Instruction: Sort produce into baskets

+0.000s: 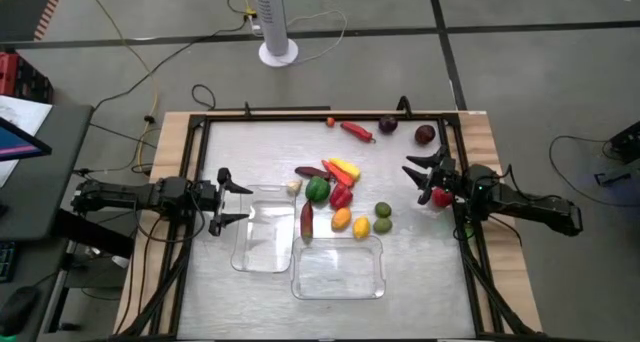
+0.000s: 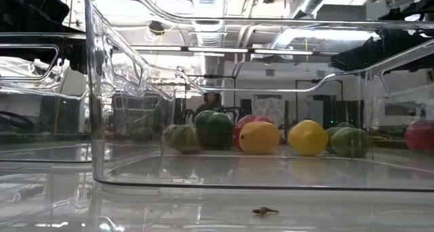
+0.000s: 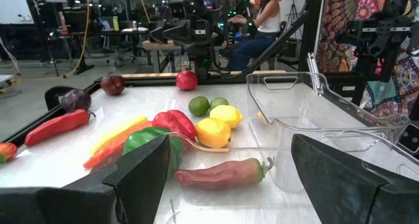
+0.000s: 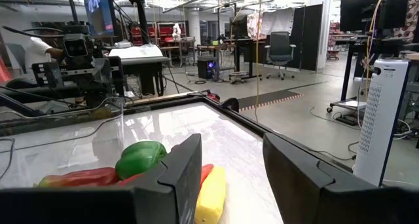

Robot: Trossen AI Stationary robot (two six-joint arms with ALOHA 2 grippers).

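Two clear baskets [image 1: 338, 270] lie near the table's front edge, both seemingly bare, while the produce [image 1: 338, 194] is heaped at the table's [image 1: 270, 147] middle, with a red chilli [image 1: 356, 131] and two dark purple rounds [image 1: 388, 125] left along the back edge. The left gripper [image 1: 231, 204] is held with its fingers spread wide at the left side of the table, just beside the nearer basket [image 1: 262, 242] and clamped on nothing. The right gripper [image 1: 424, 180] is seen at the right side, its fingers also apart; a red round piece [image 1: 440, 197] lies right by it (whether it is touched cannot be told from above).

The step in hand is judged to be a first pick. It would be done well if an outlying piece were chosen, since the heap is packed and neighbours could be nudged. The long dark-red pepper [image 1: 306, 221] at the basket's rim is best approached across its narrow width, low and centred. Round pieces should be closed on slowly, as they are likely to roll.
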